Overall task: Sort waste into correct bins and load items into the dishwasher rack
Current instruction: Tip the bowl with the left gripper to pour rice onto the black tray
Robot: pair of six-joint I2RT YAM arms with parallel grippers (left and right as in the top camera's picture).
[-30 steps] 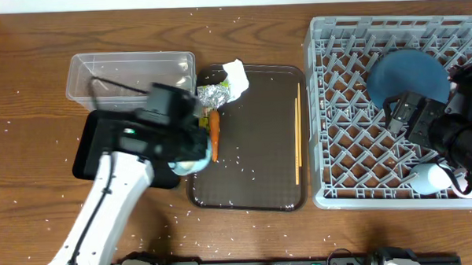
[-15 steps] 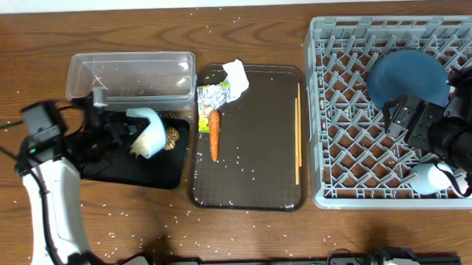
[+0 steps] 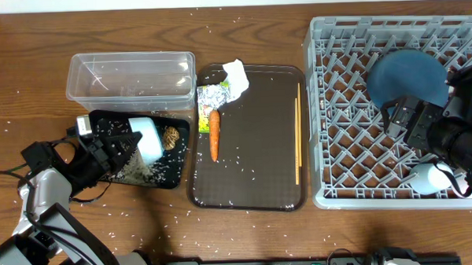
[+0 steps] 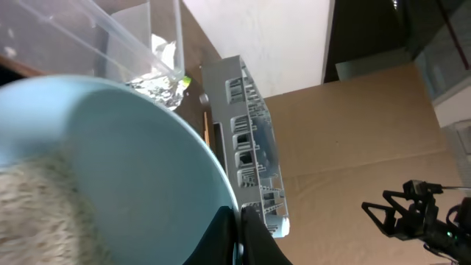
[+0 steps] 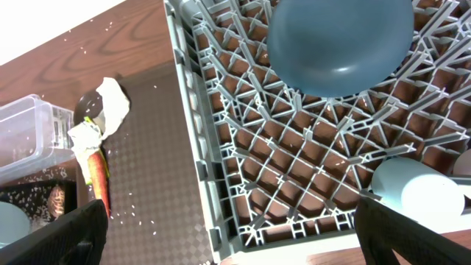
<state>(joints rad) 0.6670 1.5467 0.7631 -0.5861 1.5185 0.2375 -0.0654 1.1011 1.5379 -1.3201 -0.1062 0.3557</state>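
My left gripper (image 4: 237, 234) is clamping the rim of the light-blue cup (image 3: 146, 138) and holding it tipped on its side over the black tray (image 3: 168, 176). Rice grains (image 3: 135, 172) are lying scattered on that tray, next to the brown food lump (image 3: 171, 136). My right gripper (image 5: 228, 213) is hovering over the grey rack (image 3: 337, 105) with its fingers spread wide, gripping nothing. The dark-blue bowl (image 3: 407, 78) and the white bowl (image 3: 428, 178) are sitting in the rack. The carrot (image 3: 214, 135), wrapper (image 3: 213, 95), tissue (image 3: 236, 76) and chopsticks (image 3: 298, 138) are lying on the brown serving tray (image 3: 257, 159).
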